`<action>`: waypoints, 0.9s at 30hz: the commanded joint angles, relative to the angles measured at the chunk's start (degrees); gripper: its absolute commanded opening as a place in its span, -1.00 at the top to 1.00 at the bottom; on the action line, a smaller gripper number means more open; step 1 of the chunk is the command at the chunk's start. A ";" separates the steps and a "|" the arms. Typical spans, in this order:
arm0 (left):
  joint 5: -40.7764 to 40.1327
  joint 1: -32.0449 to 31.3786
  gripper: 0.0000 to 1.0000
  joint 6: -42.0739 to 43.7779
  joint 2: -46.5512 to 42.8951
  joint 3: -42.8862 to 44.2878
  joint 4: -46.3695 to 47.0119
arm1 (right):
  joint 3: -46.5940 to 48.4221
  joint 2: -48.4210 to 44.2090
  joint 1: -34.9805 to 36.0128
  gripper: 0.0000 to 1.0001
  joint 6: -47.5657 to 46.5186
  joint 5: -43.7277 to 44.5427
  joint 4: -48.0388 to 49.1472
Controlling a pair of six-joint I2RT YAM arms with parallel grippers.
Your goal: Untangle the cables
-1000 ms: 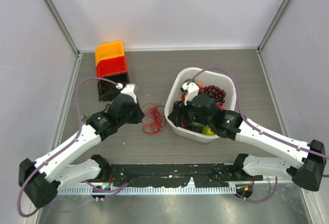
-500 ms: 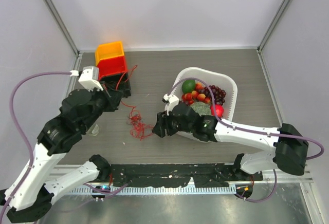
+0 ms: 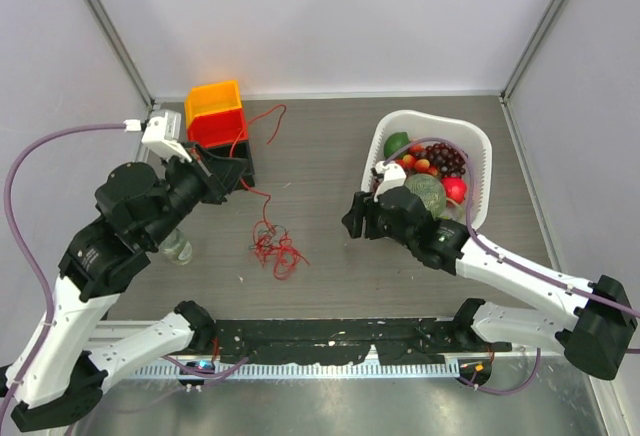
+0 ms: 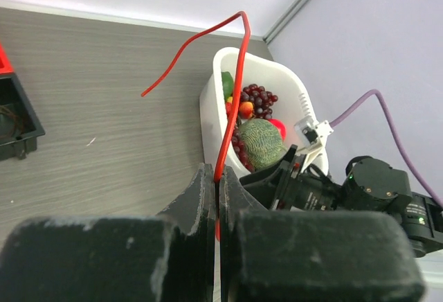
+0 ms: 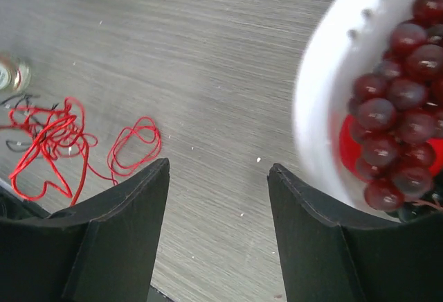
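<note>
I see the cables (image 3: 275,248) heaped on the worktop (image 3: 330,156), left of middle toward the near edge. My right hand (image 5: 218,167) hovers to their right, apart, wide and empty. My left hand (image 4: 217,177) pinches one red strand rising from the heap. Beyond, a basket (image 3: 482,141) sits by the right edge.

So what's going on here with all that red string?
Two robot arms are working at untangling thin wires. The left gripper is shut on one red wire and holds it up above the table. That strand runs down to the tangle of red wires lying there. The right gripper hangs open and empty, low over the table between the tangle and the white basket of fruit.
</note>
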 commanded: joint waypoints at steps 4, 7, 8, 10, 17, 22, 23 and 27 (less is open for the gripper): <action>1.16 -0.16 1.00 -3.02 3.13 4.97 3.67 | 6.30 -0.35 2.27 -0.33 -11.20 -20.58 6.89; 0.45 -0.16 1.00 -4.87 3.66 5.85 3.32 | 10.33 1.23 3.68 -0.35 -12.00 -27.19 11.47; 0.54 -0.16 1.00 -5.31 3.75 6.11 3.40 | 11.04 2.45 4.29 -0.35 -11.82 -28.86 14.44; 0.98 -0.16 1.00 -6.10 3.84 6.90 3.40 | 12.71 4.74 6.22 -0.36 -11.56 -29.75 18.66; 3.35 -0.16 1.00 -8.21 3.84 8.75 4.46 | 18.25 14.41 11.42 -0.34 -7.88 -15.11 25.63; 2.83 -0.16 1.00 -8.39 2.44 8.32 4.37 | 22.56 21.01 11.59 -0.15 -2.08 -15.51 27.21; 2.39 -0.16 1.00 -8.22 2.17 8.14 4.11 | 22.65 21.88 11.77 0.06 -1.55 -16.39 28.34; -1.64 -0.16 1.00 -5.93 0.33 6.39 1.57 | 26.95 22.51 11.59 0.98 -2.06 -13.95 21.97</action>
